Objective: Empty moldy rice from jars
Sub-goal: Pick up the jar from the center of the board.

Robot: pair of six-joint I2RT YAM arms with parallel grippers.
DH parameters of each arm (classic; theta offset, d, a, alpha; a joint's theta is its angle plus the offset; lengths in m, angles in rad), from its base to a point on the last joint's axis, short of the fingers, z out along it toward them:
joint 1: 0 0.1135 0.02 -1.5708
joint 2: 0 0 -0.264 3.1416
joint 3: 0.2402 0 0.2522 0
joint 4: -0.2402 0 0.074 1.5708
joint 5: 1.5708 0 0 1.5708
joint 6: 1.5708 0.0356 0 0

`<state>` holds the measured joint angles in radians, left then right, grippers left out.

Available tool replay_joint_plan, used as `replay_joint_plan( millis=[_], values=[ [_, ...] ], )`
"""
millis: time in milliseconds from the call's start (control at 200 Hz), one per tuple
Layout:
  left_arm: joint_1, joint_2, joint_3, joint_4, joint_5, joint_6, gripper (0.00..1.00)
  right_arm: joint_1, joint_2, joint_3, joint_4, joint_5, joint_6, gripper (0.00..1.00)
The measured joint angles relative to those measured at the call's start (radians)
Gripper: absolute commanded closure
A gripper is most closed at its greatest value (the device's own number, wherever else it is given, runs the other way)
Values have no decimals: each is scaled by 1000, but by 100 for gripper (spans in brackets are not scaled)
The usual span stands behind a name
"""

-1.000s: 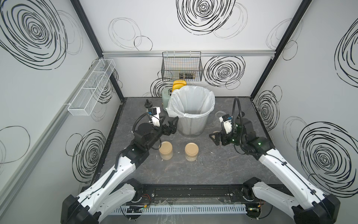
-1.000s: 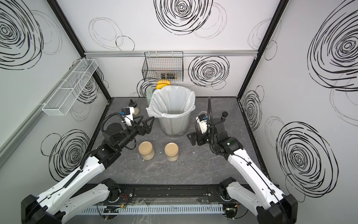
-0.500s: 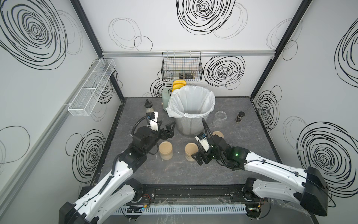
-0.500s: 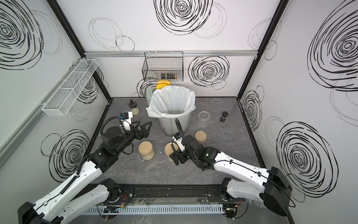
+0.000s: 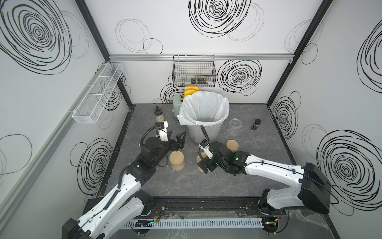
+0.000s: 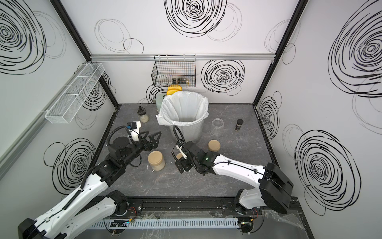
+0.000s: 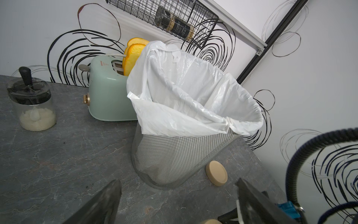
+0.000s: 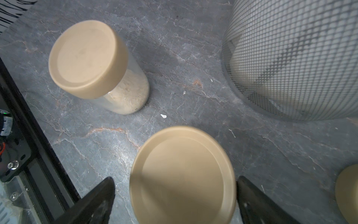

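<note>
Two jars with tan lids stand in front of the bin, each holding moldy rice (image 8: 127, 93). The left jar (image 5: 176, 162) (image 6: 156, 160) (image 8: 87, 58) stands free. My right gripper (image 5: 203, 163) (image 6: 180, 161) (image 8: 175, 181) is open, its fingers on either side of the right jar's lid (image 8: 182, 174), with a gap on one side only. A third jar (image 5: 234, 126) (image 6: 217, 126) stands lidless and empty to the right of the bin. A loose tan lid (image 5: 232, 145) (image 7: 216, 173) lies flat nearby. My left gripper (image 5: 179, 140) (image 7: 178, 182) is open and holds nothing, above the table left of the bin.
The mesh bin (image 5: 206, 132) (image 7: 184, 155) with a white liner stands at the back centre. Behind it is a green toaster (image 7: 108, 93). A black-stoppered bottle (image 5: 159, 114) (image 7: 32, 104) stands at the back left, a dark-capped shaker (image 5: 256, 124) at the back right. A wire basket (image 5: 194, 70) hangs on the back wall.
My right arm swung from the back right to the front centre, and its open gripper came down around the right jar's lid. My left gripper drew back a little from the bin.
</note>
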<state>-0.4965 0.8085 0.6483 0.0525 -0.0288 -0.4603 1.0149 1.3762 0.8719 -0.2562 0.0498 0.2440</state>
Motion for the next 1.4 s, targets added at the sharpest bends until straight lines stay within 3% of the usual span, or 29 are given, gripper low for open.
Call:
replay_joint_plan(
  millis=[765, 1151, 1401],
  values=[
    [3, -7, -23, 0, 0, 0, 4, 26, 224, 132, -108, 51, -4, 0],
    [11, -19, -37, -1, 0, 0, 4, 28, 222, 129, -103, 57, 2, 31],
    [14, -20, -37, -2, 2, 5, 4, 28, 171, 113, -134, 40, 8, 39]
  ],
)
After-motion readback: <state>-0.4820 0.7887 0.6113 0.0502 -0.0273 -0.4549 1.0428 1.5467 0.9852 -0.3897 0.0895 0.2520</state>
